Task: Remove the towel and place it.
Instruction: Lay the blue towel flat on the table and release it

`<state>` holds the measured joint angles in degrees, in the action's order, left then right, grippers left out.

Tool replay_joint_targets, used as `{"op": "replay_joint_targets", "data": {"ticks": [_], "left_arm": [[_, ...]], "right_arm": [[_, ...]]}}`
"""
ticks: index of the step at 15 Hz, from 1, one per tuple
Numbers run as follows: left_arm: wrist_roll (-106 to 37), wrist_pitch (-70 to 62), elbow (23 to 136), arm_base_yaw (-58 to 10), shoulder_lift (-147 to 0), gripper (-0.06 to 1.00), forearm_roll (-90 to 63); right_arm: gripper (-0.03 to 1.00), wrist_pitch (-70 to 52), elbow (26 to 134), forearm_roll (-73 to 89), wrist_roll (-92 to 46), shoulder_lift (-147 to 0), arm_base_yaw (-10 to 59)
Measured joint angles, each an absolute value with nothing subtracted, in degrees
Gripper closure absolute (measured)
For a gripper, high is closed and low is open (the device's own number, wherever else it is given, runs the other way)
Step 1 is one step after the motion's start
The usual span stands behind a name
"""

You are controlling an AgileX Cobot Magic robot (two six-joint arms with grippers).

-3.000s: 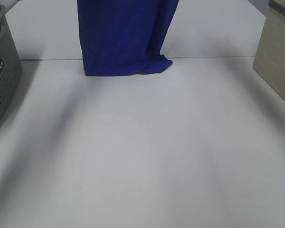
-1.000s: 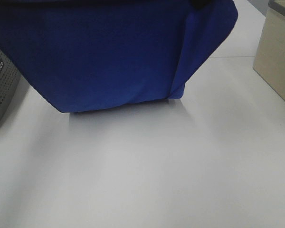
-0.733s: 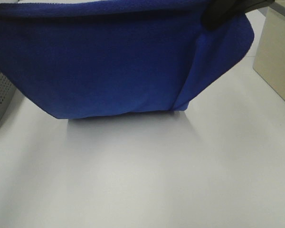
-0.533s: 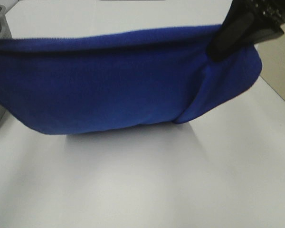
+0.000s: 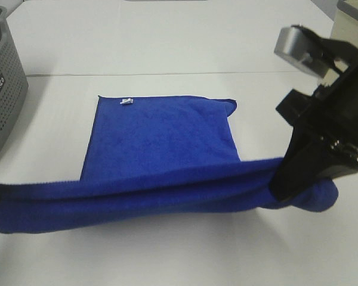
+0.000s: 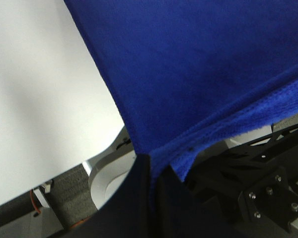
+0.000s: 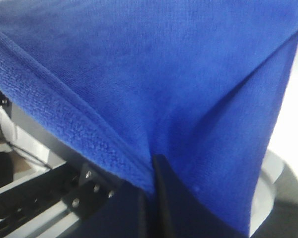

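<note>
The royal-blue towel (image 5: 161,134) has its far half flat on the white table (image 5: 167,47), with a small white tag (image 5: 126,101) at its far left corner. Its near edge is lifted and stretched into a long band across the front. My right gripper (image 5: 284,183) is shut on the right end of that band, and the right wrist view shows the cloth pinched between its fingers (image 7: 151,166). My left gripper (image 6: 150,159) is shut on the left end. In the high view that gripper is only a dark sliver at the left border.
A grey perforated basket (image 5: 3,89) stands at the far left edge of the table. A beige box (image 5: 353,18) sits at the far right, just behind the right arm. A seam in the table (image 5: 167,74) runs across behind the towel.
The hanging towel has come down and toward the near side. Its far half now lies flat on the table, and the right arm has dropped into view.
</note>
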<state>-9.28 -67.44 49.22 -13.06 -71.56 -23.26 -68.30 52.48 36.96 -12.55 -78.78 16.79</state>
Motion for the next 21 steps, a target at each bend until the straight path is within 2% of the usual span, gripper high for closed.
{"op": "replay_joint_targets", "data": {"ticks": [7, 12, 21], "left_arm": [[-11.1, -67.3, 35.0, -13.1, -71.3, 0.94, -28.7], [-12.7, -67.5, 34.1, -13.1, -71.3, 0.94, -30.7], [-13.6, -67.8, 32.5, -13.1, -77.9, 0.94, -32.8]], "right_arm": [[0.95, -68.2, 39.0, 40.5, -12.5, -78.6, 16.7], [0.95, -68.1, 35.1, 40.5, -12.6, -82.6, 16.4], [0.95, -68.2, 35.1, 40.2, -16.0, -92.2, 16.2]]}}
